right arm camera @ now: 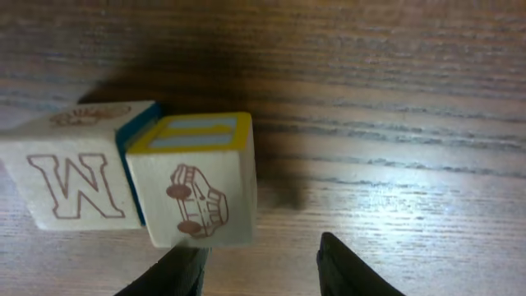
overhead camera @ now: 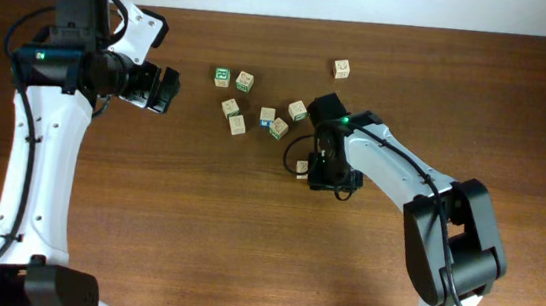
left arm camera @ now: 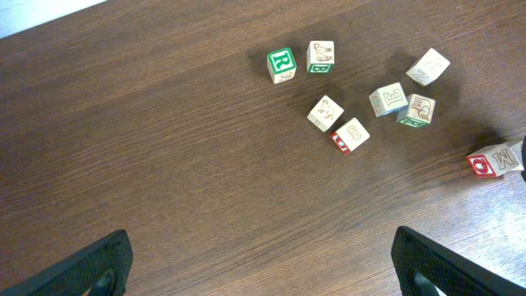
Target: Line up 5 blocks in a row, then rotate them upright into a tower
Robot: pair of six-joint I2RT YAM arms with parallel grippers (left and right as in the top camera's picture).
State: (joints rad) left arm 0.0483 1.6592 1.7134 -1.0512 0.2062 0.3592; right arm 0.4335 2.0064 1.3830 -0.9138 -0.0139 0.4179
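Right gripper (right arm camera: 259, 271): being held part-open, nothing gripped | car block (right arm camera: 201, 185): lying just ahead, offset left of the gap, touching M block (right arm camera: 70, 185) | left gripper (overhead camera: 163, 90): being held wide open, well apart from both | nearer arm: right.

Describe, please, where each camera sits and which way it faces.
Overhead: above the table, looking down; left gripper and right gripper show.
Left wrist: on the raised left gripper, looking down at the blocks; fingertips in bottom corners.
Right wrist: on the low right gripper, close on the M block and car block; fingertips below.
Shared: both wrist views show the M block.
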